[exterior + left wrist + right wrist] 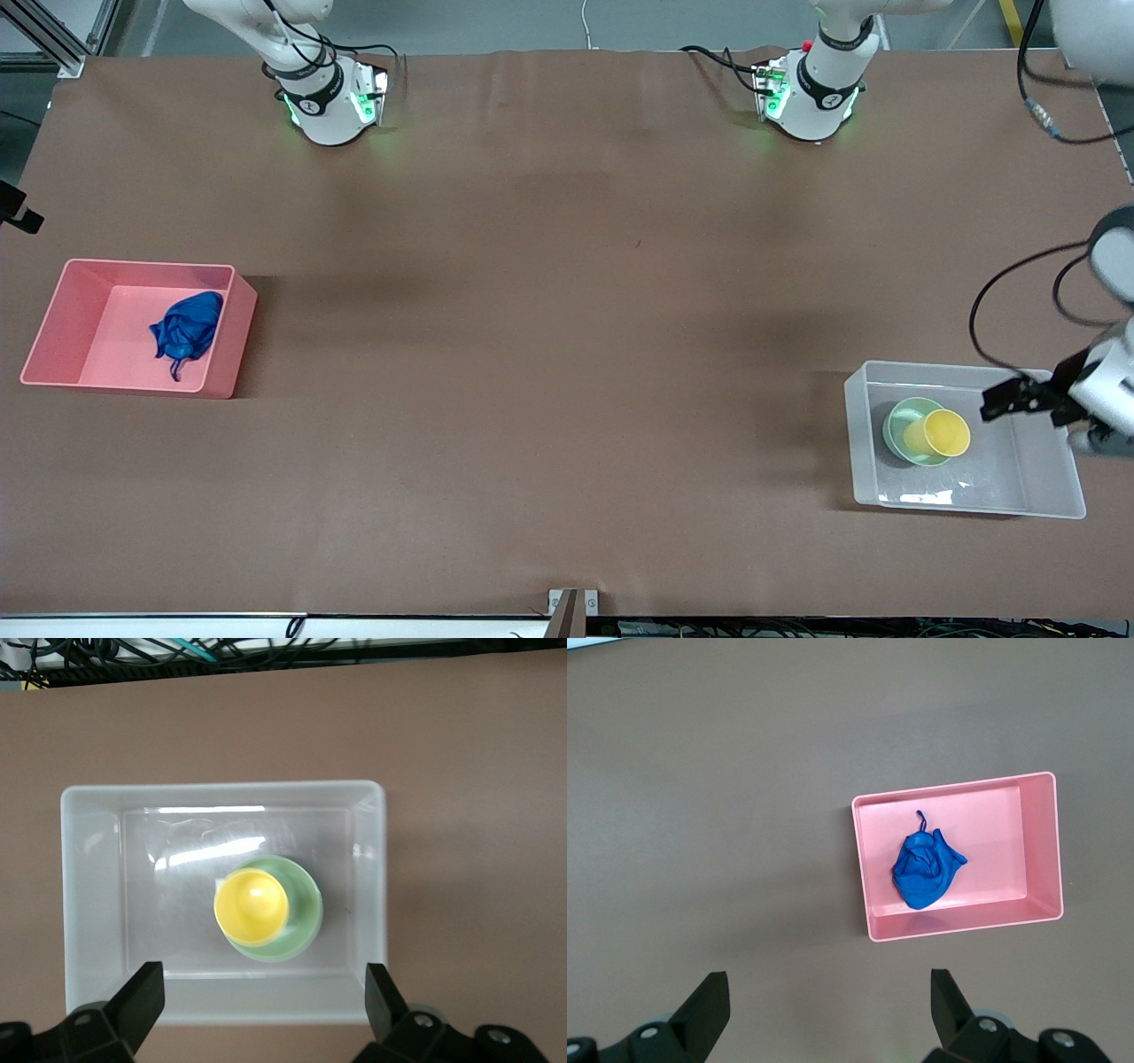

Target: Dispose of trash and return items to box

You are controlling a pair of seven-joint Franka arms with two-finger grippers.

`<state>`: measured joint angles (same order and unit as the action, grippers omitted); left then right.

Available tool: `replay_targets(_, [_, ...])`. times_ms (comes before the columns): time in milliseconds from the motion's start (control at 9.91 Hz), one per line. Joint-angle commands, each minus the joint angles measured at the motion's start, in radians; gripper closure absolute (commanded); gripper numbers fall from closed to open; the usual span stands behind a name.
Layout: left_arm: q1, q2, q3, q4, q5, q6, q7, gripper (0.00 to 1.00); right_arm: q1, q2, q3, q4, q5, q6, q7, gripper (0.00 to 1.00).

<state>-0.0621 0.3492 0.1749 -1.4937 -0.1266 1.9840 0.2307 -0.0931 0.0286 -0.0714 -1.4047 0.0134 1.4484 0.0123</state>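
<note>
Yellow cup (947,433) nests tilted in mint-green bowl (904,431).

We see the green bowl (905,431) partly hidden by the yellow cup (945,433) and the left gripper (999,400) cropped at the frame edge.

- The left gripper (259,997) hangs in the air at the left arm's end of the worktop, fingers spread wide, holding nothing.
- The right gripper (828,1005) is raised, fingers spread wide, empty.
</note>
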Motion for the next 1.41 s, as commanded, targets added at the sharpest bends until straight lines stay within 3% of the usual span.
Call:
replay_targets(0, [-0.007, -0.232, -0.047, -0.254, 0.01, -0.008, -0.054, 0.0, -0.024, 0.004, 0.019, 0.013, 0.011, -0.003, 0.001, 0.0])
replay_targets(202, [0.004, -0.378, -0.159, -0.344, 0.134, -0.061, -0.179, 0.0, -0.022, 0.004, 0.019, 0.013, 0.011, -0.005, 0.001, 0.0])
replay_targets(404, [0.005, -0.398, -0.204, -0.317, 0.14, -0.135, -0.243, 0.0, -0.022, 0.004, 0.019, 0.013, 0.011, -0.005, 0.001, 0.0])
replay_targets(606, [0.005, -0.385, -0.216, -0.257, 0.139, -0.154, -0.263, 0.0, -0.024, 0.004, 0.018, 0.013, 0.01, -0.005, -0.012, 0.0])
replay_targets(908, [0.005, -0.319, -0.216, -0.113, 0.139, -0.288, -0.275, 0.0, -0.024, 0.004, 0.018, 0.013, 0.01, -0.005, -0.026, 0.0])
replay_targets(1312, [0.004, -0.332, -0.216, -0.123, 0.136, -0.368, -0.298, 0.0, -0.024, 0.004, 0.016, 0.013, 0.0, -0.009, -0.077, 0.0])
